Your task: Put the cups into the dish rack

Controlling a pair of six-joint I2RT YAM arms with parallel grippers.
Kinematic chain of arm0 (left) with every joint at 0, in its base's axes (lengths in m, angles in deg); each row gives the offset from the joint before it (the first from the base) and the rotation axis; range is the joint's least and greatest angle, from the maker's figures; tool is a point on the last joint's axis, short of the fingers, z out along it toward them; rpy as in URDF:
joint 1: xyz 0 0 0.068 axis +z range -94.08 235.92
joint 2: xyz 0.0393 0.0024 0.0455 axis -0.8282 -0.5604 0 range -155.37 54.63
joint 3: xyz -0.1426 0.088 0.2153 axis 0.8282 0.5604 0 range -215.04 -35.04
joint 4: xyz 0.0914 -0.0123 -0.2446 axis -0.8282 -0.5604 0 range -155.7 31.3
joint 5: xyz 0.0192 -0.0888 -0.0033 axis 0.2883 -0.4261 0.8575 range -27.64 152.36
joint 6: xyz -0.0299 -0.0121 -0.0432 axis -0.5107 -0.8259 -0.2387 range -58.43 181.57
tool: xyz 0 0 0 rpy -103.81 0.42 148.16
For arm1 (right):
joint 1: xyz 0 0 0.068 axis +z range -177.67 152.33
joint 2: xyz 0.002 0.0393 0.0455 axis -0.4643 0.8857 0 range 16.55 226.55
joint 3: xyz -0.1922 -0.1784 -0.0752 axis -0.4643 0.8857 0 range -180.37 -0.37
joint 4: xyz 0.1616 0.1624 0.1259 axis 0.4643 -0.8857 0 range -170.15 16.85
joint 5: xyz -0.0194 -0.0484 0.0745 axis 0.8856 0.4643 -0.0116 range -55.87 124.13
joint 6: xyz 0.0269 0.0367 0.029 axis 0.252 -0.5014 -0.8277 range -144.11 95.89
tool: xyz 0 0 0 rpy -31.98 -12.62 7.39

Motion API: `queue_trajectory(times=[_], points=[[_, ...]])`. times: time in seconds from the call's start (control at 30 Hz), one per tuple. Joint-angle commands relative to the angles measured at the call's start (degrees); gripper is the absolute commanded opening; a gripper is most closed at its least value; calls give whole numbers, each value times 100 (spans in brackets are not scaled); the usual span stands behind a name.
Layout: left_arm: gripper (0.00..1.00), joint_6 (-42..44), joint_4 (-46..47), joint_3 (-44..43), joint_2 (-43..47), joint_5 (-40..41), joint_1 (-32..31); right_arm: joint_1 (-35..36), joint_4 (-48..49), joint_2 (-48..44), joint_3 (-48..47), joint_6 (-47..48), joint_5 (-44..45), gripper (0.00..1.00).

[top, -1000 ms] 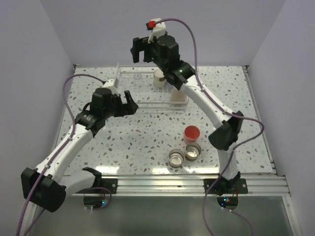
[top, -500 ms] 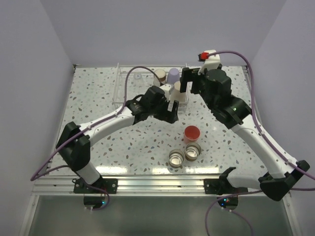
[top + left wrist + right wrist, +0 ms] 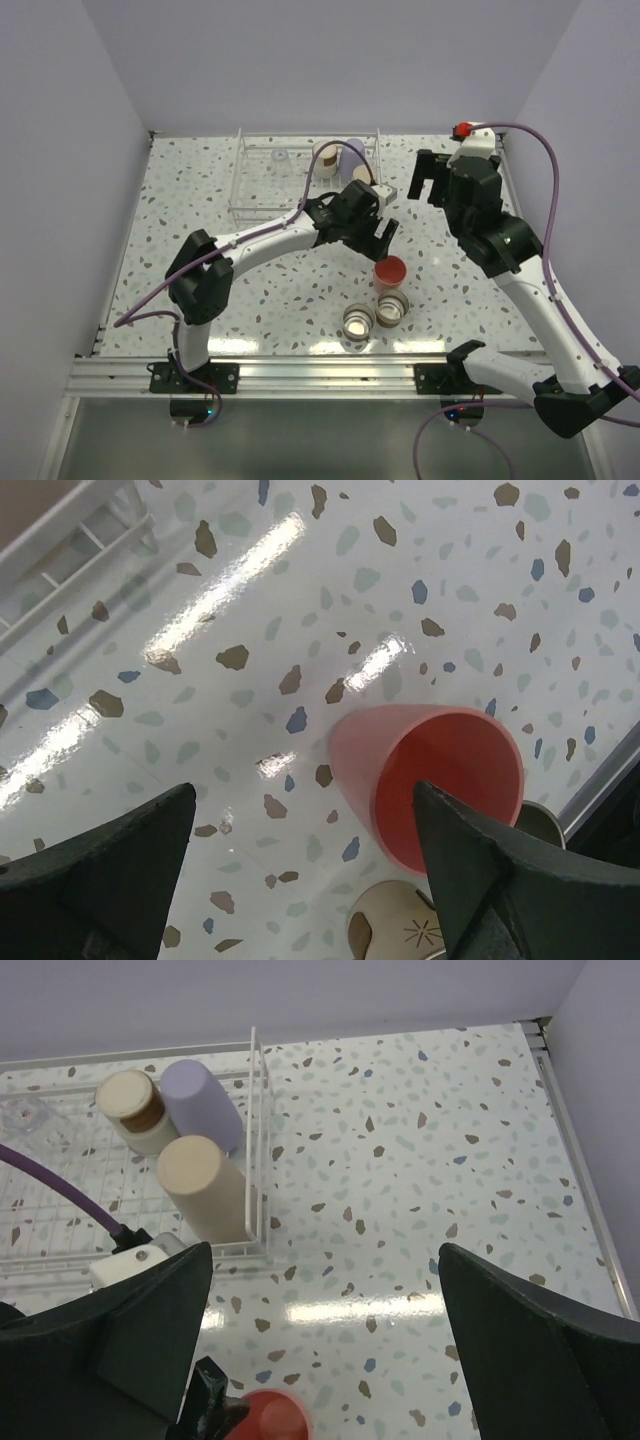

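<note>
Pickup of the red-pink cup [image 3: 440,780] was in hand; left tool [image 3: 300,830] hung above it, jaws apart, empty; cup stood on the worktop [image 3: 200,200], well apart from the dish rack [image 3: 250,185]; next move likely called for lowering around it and closing; right tool [image 3: 320,1340] gaped idle.

The left arm [image 3: 262,244] rises from its base at the lower left of the overhead view, folds at an elbow left of centre and reaches rightward to mid-frame. There the left tool [image 3: 383,238] points downward with its dark fingers [image 3: 95,865] spread wide (in the left wrist view they fill the two bottom corners, nothing gripped between them). The right arm [image 3: 548,300] goes up from the lower right and carries the right tool [image 3: 431,181] at the upper right of the overhead view, jaws likewise wide apart and empty.
</note>
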Motion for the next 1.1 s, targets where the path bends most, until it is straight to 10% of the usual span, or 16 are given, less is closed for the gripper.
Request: queue_trajectory(times=[0.0,0.43,0.83,1.07], points=[[93,87,-53,-32,101,-32,-111,-50,-70,-201,68,-43,202,98],[69,140,113,135,-312,-542,-191,-85,-18,27,218,-43,-105,98],[0,201,228,153,-383,-745,-182,-111,-53,106,209,-61,-141,98],[0,228,149,223,74,-95,55,-111,-70,343,-264,18,-334,98]])
